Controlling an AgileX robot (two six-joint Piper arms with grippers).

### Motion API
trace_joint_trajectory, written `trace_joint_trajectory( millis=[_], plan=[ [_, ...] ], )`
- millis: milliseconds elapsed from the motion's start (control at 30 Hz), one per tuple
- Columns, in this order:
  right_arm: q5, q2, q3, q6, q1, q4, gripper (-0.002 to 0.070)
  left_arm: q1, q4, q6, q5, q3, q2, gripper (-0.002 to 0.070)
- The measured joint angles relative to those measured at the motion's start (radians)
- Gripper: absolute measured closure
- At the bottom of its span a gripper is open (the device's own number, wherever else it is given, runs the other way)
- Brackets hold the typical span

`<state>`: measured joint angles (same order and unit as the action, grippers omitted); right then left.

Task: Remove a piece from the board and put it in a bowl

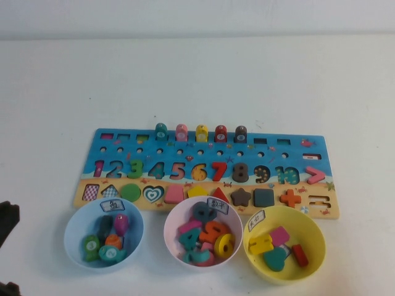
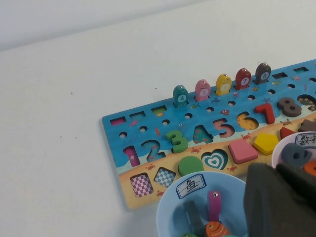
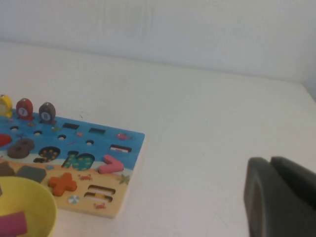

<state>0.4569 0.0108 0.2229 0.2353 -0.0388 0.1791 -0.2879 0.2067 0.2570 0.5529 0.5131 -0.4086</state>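
High view shows only a dark sliver of the left arm (image 1: 7, 222) at the frame's left edge, just beside the light blue bowl (image 1: 103, 236); the left gripper (image 2: 281, 202) appears in the left wrist view as a dark mass over that bowl's rim, and it is clenched on nothing. The right gripper (image 3: 281, 197) shows in the right wrist view as 2 dark fingers pressed together, clenched on nothing, over bare table (image 3: 207, 123) well apart from the board's (image 1: 92, 148) end with the pink ">" piece (image 3: 111, 164).

Beyond the grippers, the light blue bowl sits just in front of the board and holds several fish; a turquoise-teal fish piece (image 1: 111, 253) lies at its near side, touching a green fish (image 1: 91, 245). A pinkish-white bowl (image 1: 176, 246) with numbers and a yellow bowl (image 1: 311, 234) with shapes stand beside it. On the board's far row, 5 fish stand upright in slots, the darker teal fish (image 1: 161, 131) nearest the blue bowl's side.
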Motion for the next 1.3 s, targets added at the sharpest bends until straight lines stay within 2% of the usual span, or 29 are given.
trace_joint_trajectory(
  millis=[233,367,533,667,867,1300],
  plan=[
    [-0.082,0.004,-0.104,-0.004,0.015,-0.007,0.0694,0.000,-0.005,0.000,0.005,0.000,0.000,0.0678],
    [-0.160,0.004,-0.197,-0.129,0.015,-0.135,0.0694,0.000,-0.005,0.000,0.007,0.000,0.000,0.0678],
    [-0.246,0.004,-0.248,-0.235,0.015,-0.193,0.0694,0.000,-0.006,0.000,0.007,0.000,0.000,0.0678],
    [-0.219,0.004,-0.248,-0.257,0.015,-0.191,0.0694,0.000,-0.006,0.000,0.007,0.000,0.000,0.0678],
    [-0.072,0.004,-0.248,-0.259,0.015,-0.128,0.0694,0.000,-0.009,0.000,0.007,0.000,0.000,0.0678],
    [-0.065,0.004,-0.248,-0.259,0.015,-0.119,0.0694,0.000,-0.009,0.000,0.007,0.000,0.000,0.0678]
  ],
)
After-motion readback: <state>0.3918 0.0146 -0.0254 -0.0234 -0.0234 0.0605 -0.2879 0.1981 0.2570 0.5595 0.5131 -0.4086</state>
